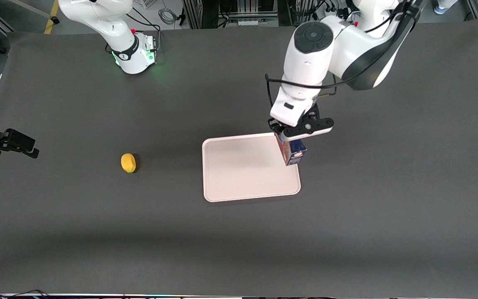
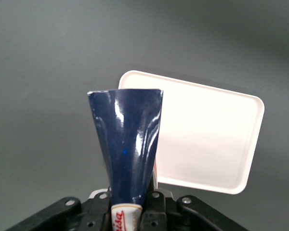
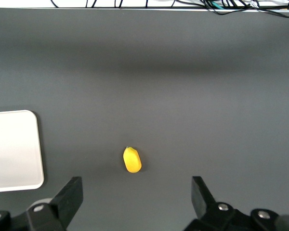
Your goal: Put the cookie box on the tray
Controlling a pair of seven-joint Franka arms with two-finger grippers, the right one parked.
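The dark navy cookie box hangs in the air, held upright in my left gripper, which is shut on its upper end. It hovers over the tray's corner that lies toward the working arm's end and farther from the front camera. The pale pinkish-white tray lies flat on the dark table with nothing on it. In the left wrist view the box reaches out from between the jaws of the gripper, its glossy blue face overlapping the tray below.
A small yellow rounded lump lies on the table toward the parked arm's end, well apart from the tray; the right wrist view shows this lump too. Dark grey cloth covers the whole table.
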